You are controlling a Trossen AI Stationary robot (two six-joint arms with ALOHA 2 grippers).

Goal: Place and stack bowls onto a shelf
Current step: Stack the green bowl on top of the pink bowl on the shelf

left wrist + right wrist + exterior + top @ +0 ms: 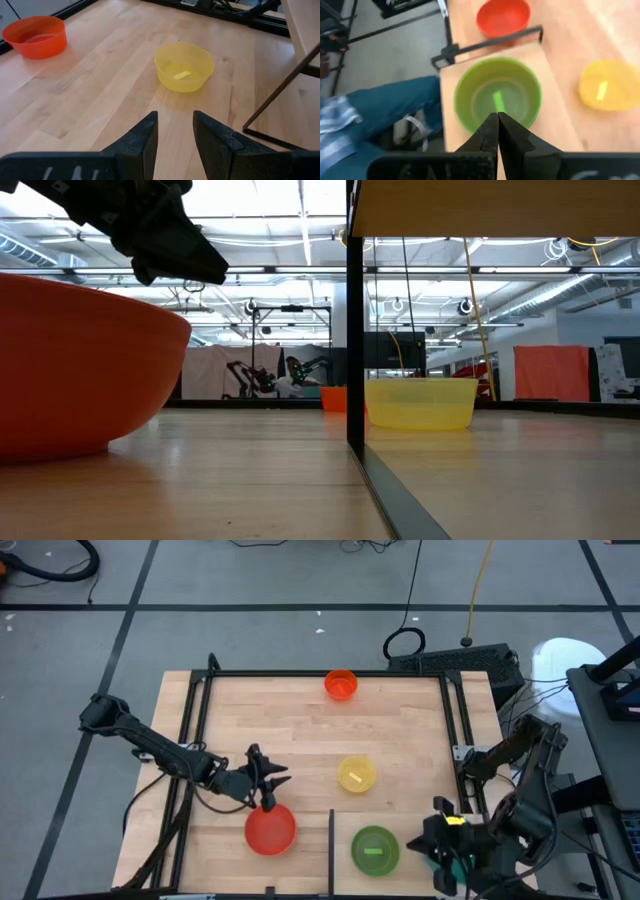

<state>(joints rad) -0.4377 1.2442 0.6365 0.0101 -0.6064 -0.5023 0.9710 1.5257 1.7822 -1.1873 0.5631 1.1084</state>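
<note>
A red bowl (270,828) stands on the tabletop near the near edge, left of the shelf's thin dark divider (331,840). It looms large in the low view (80,370). My left gripper (270,783) hovers open just above its far rim, facing the yellow bowl (184,66) and the orange bowl (35,36) farther off. A green bowl (375,848) sits upright on the pale shelf board (555,100). My right gripper (497,125) is shut, just right of the green bowl (497,95) and above it.
The yellow bowl (357,774) stands mid-table and the orange bowl (341,684) at the far edge. The shelf's raised top (500,205) and dark upright (353,330) stand between red and green bowls. A person's blue trouser leg (385,110) shows beyond the near edge.
</note>
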